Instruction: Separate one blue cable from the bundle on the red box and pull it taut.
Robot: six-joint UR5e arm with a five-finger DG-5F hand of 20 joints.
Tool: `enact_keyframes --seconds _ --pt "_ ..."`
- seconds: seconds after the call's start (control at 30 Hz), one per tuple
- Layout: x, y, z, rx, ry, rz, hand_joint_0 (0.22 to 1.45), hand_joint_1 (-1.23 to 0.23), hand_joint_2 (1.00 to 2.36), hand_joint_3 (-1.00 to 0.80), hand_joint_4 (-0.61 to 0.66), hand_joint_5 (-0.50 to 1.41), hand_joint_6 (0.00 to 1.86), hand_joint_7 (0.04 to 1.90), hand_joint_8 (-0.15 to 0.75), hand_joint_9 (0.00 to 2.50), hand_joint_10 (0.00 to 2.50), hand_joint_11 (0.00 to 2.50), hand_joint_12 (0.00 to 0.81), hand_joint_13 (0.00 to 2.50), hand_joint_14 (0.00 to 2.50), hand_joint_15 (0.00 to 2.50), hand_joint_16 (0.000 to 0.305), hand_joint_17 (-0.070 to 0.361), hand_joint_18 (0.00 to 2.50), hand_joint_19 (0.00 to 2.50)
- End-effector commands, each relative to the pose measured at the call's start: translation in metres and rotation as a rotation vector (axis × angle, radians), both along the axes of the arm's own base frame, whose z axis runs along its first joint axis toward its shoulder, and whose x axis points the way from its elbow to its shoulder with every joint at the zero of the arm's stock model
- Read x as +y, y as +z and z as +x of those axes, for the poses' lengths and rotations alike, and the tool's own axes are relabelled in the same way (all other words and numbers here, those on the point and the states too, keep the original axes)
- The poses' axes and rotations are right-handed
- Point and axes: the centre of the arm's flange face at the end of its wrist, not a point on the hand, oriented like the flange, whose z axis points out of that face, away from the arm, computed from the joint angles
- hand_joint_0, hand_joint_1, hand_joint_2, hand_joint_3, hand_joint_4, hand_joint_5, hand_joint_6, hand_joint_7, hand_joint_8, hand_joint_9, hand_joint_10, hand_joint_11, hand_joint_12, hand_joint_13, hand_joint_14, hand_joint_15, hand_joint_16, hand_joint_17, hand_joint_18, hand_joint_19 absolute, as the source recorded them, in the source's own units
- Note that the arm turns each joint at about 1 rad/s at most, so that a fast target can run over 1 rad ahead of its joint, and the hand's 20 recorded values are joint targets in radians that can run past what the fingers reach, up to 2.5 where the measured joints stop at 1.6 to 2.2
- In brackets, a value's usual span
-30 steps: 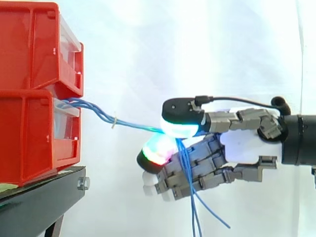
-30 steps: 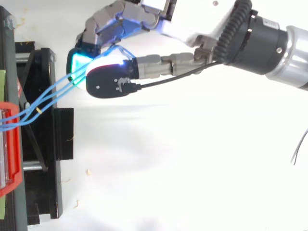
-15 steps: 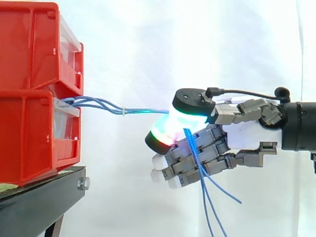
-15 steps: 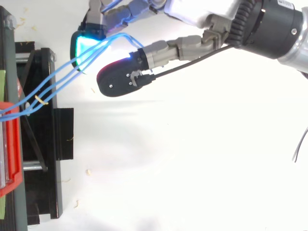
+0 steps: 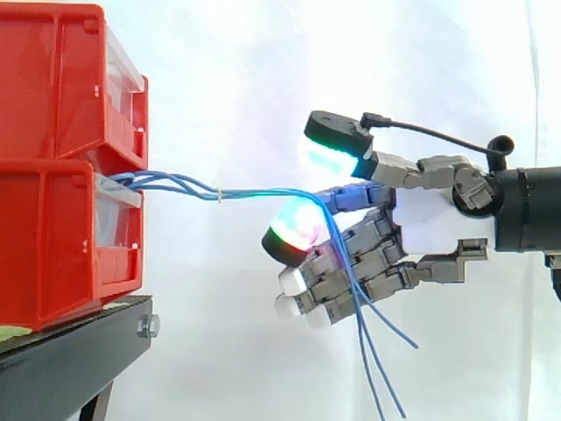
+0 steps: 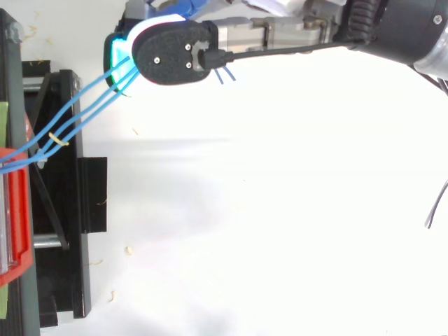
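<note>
**A:** Side view, item: blue cables (image 5: 263, 192). Handling?

**B:** Judged light, thin, limp and slippery. Several strands are bound by a small tie (image 5: 217, 194) just right of the red bins (image 5: 61, 219). Hold is best taken on one strand, right of the tie.

**A:** Robot hand (image 5: 429, 232)?

**B:** Fingers are curled, the strands hooked across them, loose ends hung below. The thumb pad is raised clear.

**A:** Top view?

**B:** Strands are fanned from the bins at left to beneath the robot hand (image 6: 171, 52) at the far edge. No strand is seen set apart.
</note>
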Motion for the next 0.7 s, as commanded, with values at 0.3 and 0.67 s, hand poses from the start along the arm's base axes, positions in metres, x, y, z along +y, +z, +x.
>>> enact_keyframes --seconds 0.3,0.67 --pt "-0.0008 0.0001 -0.0001 0.000 0.000 0.000 0.63 -0.78 1.02 -0.05 0.01 -0.12 0.95 1.04 0.265 0.93 0.02 0.50 0.334 0.69 0.01 0.32 0.043 0.097 0.58 0.41" --pt "-0.0054 0.0001 -0.0010 -0.001 -0.006 0.001 0.79 -0.85 1.02 -0.31 -0.17 -0.17 0.98 1.13 0.211 0.82 0.02 0.49 0.312 0.61 0.01 0.30 0.042 0.094 0.51 0.39"
